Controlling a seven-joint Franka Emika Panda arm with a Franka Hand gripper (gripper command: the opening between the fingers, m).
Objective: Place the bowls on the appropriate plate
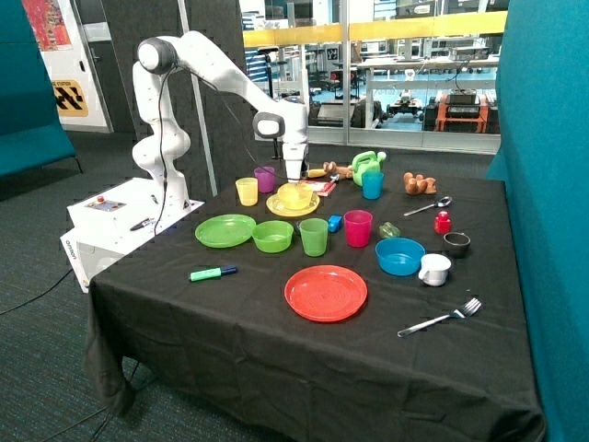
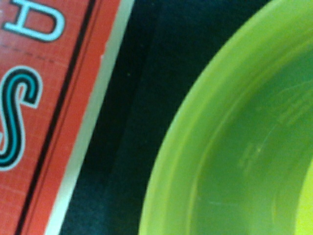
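Yellow plastic fills most of the wrist view: the rim and inner slope of the yellow plate (image 2: 230, 147), with a strip of black cloth and the edge of a red printed card (image 2: 44, 112) beside it. In the outside view the gripper (image 1: 294, 175) hangs at the upper centre of the frame, right over the yellow bowl (image 1: 295, 194), which sits inside that yellow plate (image 1: 276, 205). Whether the fingers are spread or pinching the bowl's rim I cannot tell; no fingertip shows in either view.

So the yellow half of the job looks done, or nearly so. The green bowl (image 1: 272, 236) is not yet placed: it stands on the table's cloth at centre frame, just beside the green plate (image 1: 225, 230) on its left and close to a green cup (image 1: 314, 237) on its right.

The coming move turns on this: the green bowl lies below and slightly left of the gripper in the frame, toward the table's near edge, with the yellow plate between. Being round, it offers no long axis, so any rim point would serve.
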